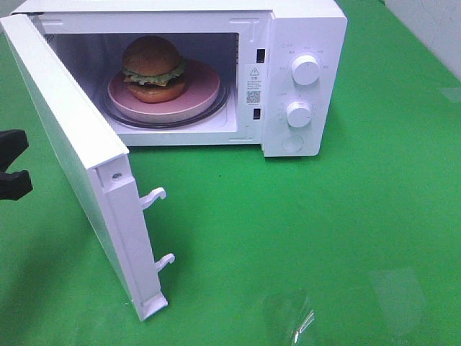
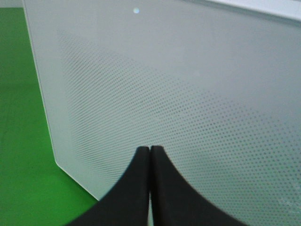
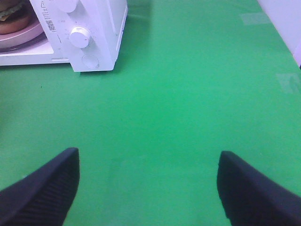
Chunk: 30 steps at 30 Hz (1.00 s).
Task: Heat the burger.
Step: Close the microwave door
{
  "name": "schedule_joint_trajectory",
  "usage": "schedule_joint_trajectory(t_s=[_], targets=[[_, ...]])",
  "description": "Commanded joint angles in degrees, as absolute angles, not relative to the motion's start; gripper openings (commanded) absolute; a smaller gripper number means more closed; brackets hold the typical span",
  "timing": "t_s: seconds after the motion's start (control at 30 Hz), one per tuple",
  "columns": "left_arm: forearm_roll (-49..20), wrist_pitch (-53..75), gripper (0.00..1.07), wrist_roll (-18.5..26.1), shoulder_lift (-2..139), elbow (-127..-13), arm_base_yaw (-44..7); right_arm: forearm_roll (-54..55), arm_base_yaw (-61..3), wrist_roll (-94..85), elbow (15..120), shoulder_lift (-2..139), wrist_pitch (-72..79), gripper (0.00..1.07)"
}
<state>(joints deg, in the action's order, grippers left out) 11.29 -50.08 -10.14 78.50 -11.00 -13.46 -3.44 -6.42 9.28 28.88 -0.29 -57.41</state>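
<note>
The burger (image 1: 153,68) sits on a pink plate (image 1: 205,94) inside the microwave (image 1: 306,29), which stands on the green worktop (image 1: 324,238). The door (image 1: 72,158) is swung wide open. The left claw (image 2: 149,149) is pressed together, holding nothing, close to the door's outer face. The right claw (image 3: 148,155) stands wide apart above the worktop, holding nothing, well apart from the microwave.

The left gripper (image 2: 149,150) has two matte black fingers (image 2: 134,188), smooth-faced, each flaring outward in a curve toward its base; the right gripper (image 3: 148,160) has dull black fingers (image 3: 44,188) as well, blunt and wedge-shaped, their surfaces covered in fine diagonal ribbing.
</note>
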Motion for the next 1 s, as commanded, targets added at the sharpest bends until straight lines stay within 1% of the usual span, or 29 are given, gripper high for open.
schedule_joint_trajectory(t_s=[0.03,0.07,0.13,0.17,0.2,0.23,0.27,0.33,0.4,0.43,0.47,0.5,0.53,0.57,0.6,0.77,0.83,0.9,1.0], targets=[[6.36,-54.49,0.00,-8.42,81.19,-12.43,-17.48,-3.55,-6.07,9.40,28.71,-1.78,-57.52,0.76],[3.72,-54.37,0.00,-8.25,83.14,-13.81,-19.31,-3.55,-6.07,9.40,28.71,-1.78,-57.52,0.76],[3.72,-54.37,0.00,-8.25,83.14,-13.81,-19.31,-3.55,-6.07,9.40,28.71,-1.78,-57.52,0.76],[0.40,-54.37,0.00,-6.59,86.12,-15.93,-22.23,-3.55,-6.07,9.40,28.71,-1.78,-57.52,0.76],[0.40,-54.37,0.00,-6.59,86.12,-15.93,-22.23,-3.55,-6.07,9.40,28.71,-1.78,-57.52,0.76],[-1.78,-54.32,0.00,-5.61,87.38,-17.30,-24.18,-3.55,-6.07,9.40,28.71,-1.78,-57.52,0.76],[-1.78,-54.32,0.00,-5.61,87.38,-17.30,-24.18,-3.55,-6.07,9.40,28.71,-1.78,-57.52,0.76],[-5.56,-54.32,0.00,-3.84,89.44,-19.48,-27.33,-3.55,-6.07,9.40,28.71,-1.78,-57.52,0.76],[-5.56,-54.32,0.00,-3.84,89.44,-19.48,-27.33,-3.55,-6.07,9.40,28.71,-1.78,-57.52,0.76],[-9.22,-54.20,0.00,-1.26,91.27,-21.94,-29.79,-3.55,-6.07,9.40,28.71,-1.78,-57.52,0.76],[-9.22,-54.20,0.00,-1.26,91.27,-21.94,-29.79,-3.55,-6.07,9.40,28.71,-1.78,-57.52,0.76],[-11.40,-54.20,0.00,-0.52,92.36,-23.61,-30.83,-3.55,-6.07,9.40,28.71,-1.78,-57.52,0.76],[-11.40,-54.20,0.00,-0.52,92.36,-23.61,-30.83,-3.55,-6.07,9.40,28.71,-1.78,-57.52,0.76],[-13.58,-54.03,0.00,0.34,93.79,-25.55,-31.97,-3.55,-6.07,9.40,28.71,-1.78,-57.52,0.76],[-14.32,-53.74,0.00,0.74,94.42,-26.59,-32.60,-3.55,-6.07,9.40,28.71,-1.78,-57.52,0.76],[-14.95,-53.17,0.00,1.72,96.89,-30.25,-34.09,-3.55,-6.07,9.40,28.71,-1.78,-57.52,0.76],[-15.93,-52.20,0.00,1.95,98.09,-32.43,-34.78,-3.55,-6.07,9.40,28.71,-1.78,-57.52,0.76],[-18.39,-52.14,0.00,2.12,99.98,-35.07,-35.70,-3.55,-6.07,9.40,28.71,-1.78,-57.52,0.76],[-19.54,-52.02,0.00,2.12,101.18,-36.84,-36.21,-3.55,-6.07,9.40,28.71,-1.78,-57.52,0.76]])
